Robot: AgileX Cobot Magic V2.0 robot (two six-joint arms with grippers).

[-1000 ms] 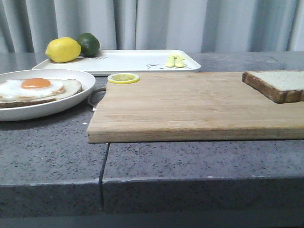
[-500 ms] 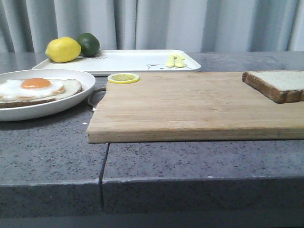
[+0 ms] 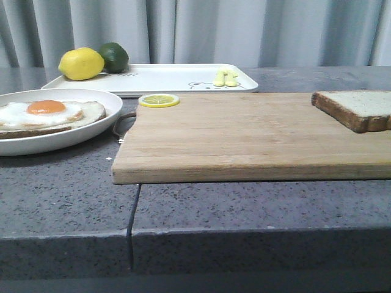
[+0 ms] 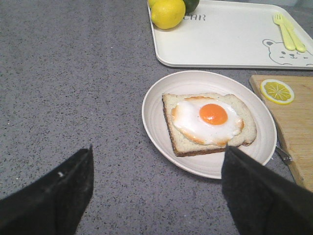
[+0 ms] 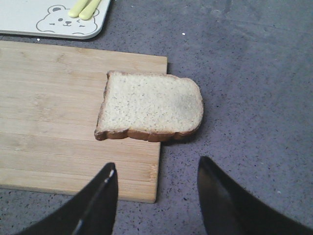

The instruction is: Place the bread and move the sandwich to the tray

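Wooden cutting board (image 5: 73,117) carries the bread (image 5: 149,105), overhanging its edge. The right gripper (image 5: 156,205), spread and empty, should descend squarely and pinch the overhanging crust. Left gripper (image 4: 156,191): spread, empty, above the sandwich (image 4: 208,122).

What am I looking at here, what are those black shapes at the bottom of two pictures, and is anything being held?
This is a two-armed robot at a grey stone table. One picture looks forward over the table; the other two come from cameras on each wrist, looking down past the fingers. The black shapes are those fingers: the left gripper and the right gripper. Both are open and hold nothing.

On the table: a plate with an egg-topped slice, the sandwich; a white tray carrying a lemon, a lime and yellow cutlery; and a cutting board with a lemon slice and the bread, which overhangs the board's edge.
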